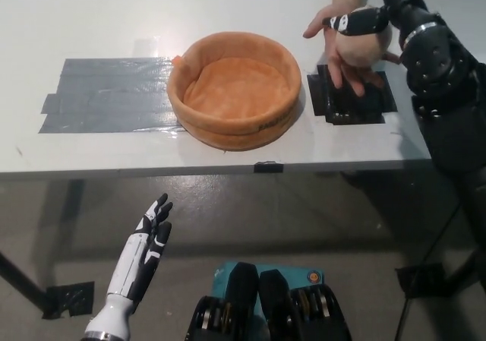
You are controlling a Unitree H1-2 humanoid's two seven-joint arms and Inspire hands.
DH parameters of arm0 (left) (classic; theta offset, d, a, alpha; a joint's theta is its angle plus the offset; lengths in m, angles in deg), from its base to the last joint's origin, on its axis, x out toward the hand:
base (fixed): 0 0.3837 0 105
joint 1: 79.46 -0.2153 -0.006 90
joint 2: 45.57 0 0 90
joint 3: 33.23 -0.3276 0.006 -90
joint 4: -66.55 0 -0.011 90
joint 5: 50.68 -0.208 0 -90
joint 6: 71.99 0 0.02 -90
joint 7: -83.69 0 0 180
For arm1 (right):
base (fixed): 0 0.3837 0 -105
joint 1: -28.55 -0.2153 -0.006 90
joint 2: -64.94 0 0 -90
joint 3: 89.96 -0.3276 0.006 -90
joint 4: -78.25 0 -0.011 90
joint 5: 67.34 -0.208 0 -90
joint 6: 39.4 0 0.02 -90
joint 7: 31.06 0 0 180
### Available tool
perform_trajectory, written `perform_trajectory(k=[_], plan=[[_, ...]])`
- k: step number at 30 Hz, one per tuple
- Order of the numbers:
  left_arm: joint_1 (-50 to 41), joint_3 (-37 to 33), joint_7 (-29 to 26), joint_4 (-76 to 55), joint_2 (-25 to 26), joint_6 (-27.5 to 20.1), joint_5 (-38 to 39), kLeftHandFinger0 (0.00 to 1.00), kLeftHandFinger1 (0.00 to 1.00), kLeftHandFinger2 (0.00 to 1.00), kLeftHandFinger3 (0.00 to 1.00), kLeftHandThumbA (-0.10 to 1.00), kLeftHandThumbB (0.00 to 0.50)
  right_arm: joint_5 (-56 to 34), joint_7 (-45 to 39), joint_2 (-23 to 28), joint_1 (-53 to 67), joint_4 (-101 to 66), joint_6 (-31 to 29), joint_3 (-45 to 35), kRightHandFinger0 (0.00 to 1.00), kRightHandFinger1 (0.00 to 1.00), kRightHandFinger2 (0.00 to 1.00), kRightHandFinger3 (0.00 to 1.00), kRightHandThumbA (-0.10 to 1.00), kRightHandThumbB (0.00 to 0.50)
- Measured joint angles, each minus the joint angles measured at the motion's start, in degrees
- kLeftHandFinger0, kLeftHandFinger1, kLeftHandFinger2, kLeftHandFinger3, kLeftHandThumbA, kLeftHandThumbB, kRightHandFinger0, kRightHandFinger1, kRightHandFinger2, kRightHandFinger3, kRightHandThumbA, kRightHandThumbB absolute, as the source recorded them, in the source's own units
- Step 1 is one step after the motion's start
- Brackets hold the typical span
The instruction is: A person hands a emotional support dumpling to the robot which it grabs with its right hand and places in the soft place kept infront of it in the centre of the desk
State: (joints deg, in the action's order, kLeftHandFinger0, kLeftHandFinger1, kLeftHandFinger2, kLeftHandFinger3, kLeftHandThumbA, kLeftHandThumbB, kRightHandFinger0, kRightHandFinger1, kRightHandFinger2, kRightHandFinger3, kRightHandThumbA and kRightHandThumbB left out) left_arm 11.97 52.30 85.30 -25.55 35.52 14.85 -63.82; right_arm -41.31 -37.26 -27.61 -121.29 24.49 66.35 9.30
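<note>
I see the dumpling (363,45) resting in a person's hand (342,52) above the black tape patch (353,98) at the far right of the desk (114,22), with my right hand (363,22) laid over its top; I cannot tell whether those fingers have closed on it. The person's palm sits directly under it, between dumpling and desk. The black right arm (440,90) comes down the right edge, crossing the desk's corner. The orange soft bowl (234,90) sits just left of the patch, centre desk, with grey tape (106,94) to its left. My left hand (140,254) rests below the desk's near edge, fingers straight and apart, holding nothing
</note>
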Motion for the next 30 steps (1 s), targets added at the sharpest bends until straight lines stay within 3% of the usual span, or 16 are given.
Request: perform_trajectory(k=[6, 15, 17, 18, 19, 20, 21, 22, 23, 24, 25, 26, 28, 30], plan=[[0.3, 0.0, 0.0, 0.0, 0.0, 0.0, -0.2, 1.00, 1.00, 1.00, 1.00, 1.00, 0.056, 0.0, 0.8, -0.5, -0.4, 8.1, -0.3, 0.3, 1.00, 1.00, 1.00, 1.00, 0.89, 0.350], [0.8, 0.0, 0.0, 0.0, 0.0, 0.0, -0.2, 1.00, 1.00, 1.00, 1.00, 1.00, 0.047, 0.8, 2.3, 0.3, -1.5, 12.7, -0.5, 3.3, 1.00, 1.00, 1.00, 1.00, 0.95, 0.354], [0.8, 0.0, 0.0, 0.0, 0.0, 0.0, -0.2, 1.00, 1.00, 1.00, 1.00, 1.00, 0.040, 1.1, 2.5, 0.6, -1.9, 13.6, -0.6, 4.0, 1.00, 1.00, 1.00, 1.00, 0.88, 0.351], [0.9, 0.0, 0.0, 0.0, 0.0, 0.0, -0.2, 1.00, 1.00, 1.00, 1.00, 1.00, 0.040, 1.2, 2.6, 0.7, -2.0, 14.1, -0.6, 4.4, 1.00, 1.00, 1.00, 1.00, 0.78, 0.314], [0.9, 0.0, 0.0, 0.0, 0.0, 0.0, -0.2, 1.00, 1.00, 1.00, 1.00, 1.00, 0.040, 1.3, 2.8, 0.7, -2.1, 14.6, -0.6, 4.5, 1.00, 1.00, 1.00, 1.00, 0.73, 0.317], [0.9, 0.0, 0.0, 0.0, 0.0, 0.0, -0.3, 1.00, 1.00, 1.00, 1.00, 1.00, 0.034, 1.3, 3.1, 0.7, -2.2, 15.2, -0.7, 4.5, 0.87, 0.99, 1.00, 1.00, 0.31, 0.276], [0.9, 0.0, 0.0, 0.0, 0.0, 0.0, -0.3, 1.00, 1.00, 1.00, 1.00, 1.00, 0.036, 1.1, 3.7, 0.7, -2.3, 16.1, -0.9, 4.2, 0.41, 0.55, 0.67, 0.74, -0.08, 0.229], [0.9, 0.0, 0.0, 0.0, 0.0, 0.0, -0.3, 1.00, 1.00, 1.00, 1.00, 1.00, 0.038, 1.0, 4.9, 0.6, -2.4, 17.1, -1.5, 3.8, 0.22, 0.39, 0.54, 0.63, -0.10, 0.244], [0.9, 0.0, 0.0, 0.0, 0.0, 0.0, -0.4, 1.00, 1.00, 1.00, 1.00, 1.00, 0.038, 1.0, 5.8, 0.5, -2.4, 17.9, -2.0, 3.6, 0.11, 0.30, 0.45, 0.57, -0.10, 0.232], [0.9, 0.0, 0.0, 0.0, 0.0, 0.0, -0.4, 1.00, 1.00, 1.00, 1.00, 1.00, 0.038, 0.9, 7.0, 0.4, -2.4, 18.9, -2.7, 3.4, 0.00, 0.28, 0.57, 0.58, -0.10, 0.222], [0.9, 0.0, 0.0, 0.0, 0.0, 0.0, -0.4, 1.00, 1.00, 1.00, 1.00, 1.00, 0.037, 0.8, 8.1, 0.3, -2.4, 19.7, -3.5, 3.1, 0.00, 0.33, 0.69, 0.67, -0.10, 0.212], [0.9, 0.0, 0.0, 0.0, 0.0, 0.0, -0.5, 1.00, 1.00, 1.00, 1.00, 1.00, 0.036, 0.7, 9.2, 0.2, -2.4, 20.4, -4.3, 2.9, 0.00, 0.43, 0.88, 0.84, -0.10, 0.198], [1.0, 0.0, 0.0, 0.0, 0.0, 0.0, -0.5, 1.00, 1.00, 1.00, 1.00, 1.00, 0.036, 0.4, 11.4, 0.0, -2.4, 21.2, -6.0, 2.4, 0.09, 0.59, 0.98, 0.92, -0.10, 0.207], [1.0, 0.0, 0.0, 0.0, 0.0, 0.0, -0.6, 1.00, 1.00, 1.00, 1.00, 1.00, 0.028, 0.2, 13.0, -0.2, -2.4, 21.8, -7.7, 2.2, 0.12, 0.63, 0.99, 0.94, -0.10, 0.194]])
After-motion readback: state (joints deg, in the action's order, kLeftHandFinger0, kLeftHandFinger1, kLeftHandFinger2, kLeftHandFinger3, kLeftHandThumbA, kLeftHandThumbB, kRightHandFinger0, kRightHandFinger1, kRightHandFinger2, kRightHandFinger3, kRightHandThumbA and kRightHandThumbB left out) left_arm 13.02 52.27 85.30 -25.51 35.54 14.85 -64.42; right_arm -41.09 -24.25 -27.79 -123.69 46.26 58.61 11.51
